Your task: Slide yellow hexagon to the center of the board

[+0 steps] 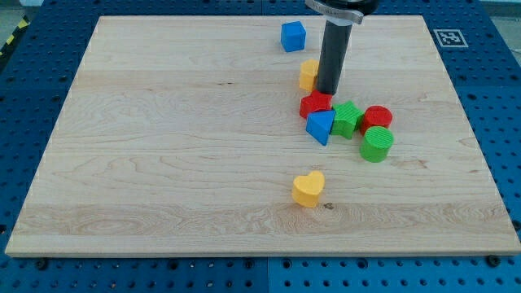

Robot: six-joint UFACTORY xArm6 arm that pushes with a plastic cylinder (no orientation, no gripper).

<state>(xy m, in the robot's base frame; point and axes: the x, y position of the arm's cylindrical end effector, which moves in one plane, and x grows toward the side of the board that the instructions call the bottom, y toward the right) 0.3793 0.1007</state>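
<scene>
The yellow hexagon (308, 74) lies in the upper right part of the wooden board (163, 146), partly hidden behind my rod. My tip (328, 91) rests on the board just to the right of the hexagon, touching or nearly touching it, and right above the red block (316, 104).
A blue cube (293, 36) sits near the board's top edge, above the hexagon. Below my tip is a tight cluster: red block, blue triangle (321, 126), green star-like block (348, 119), red cylinder (377, 117), green cylinder (377, 143). A yellow heart (308, 189) lies lower down.
</scene>
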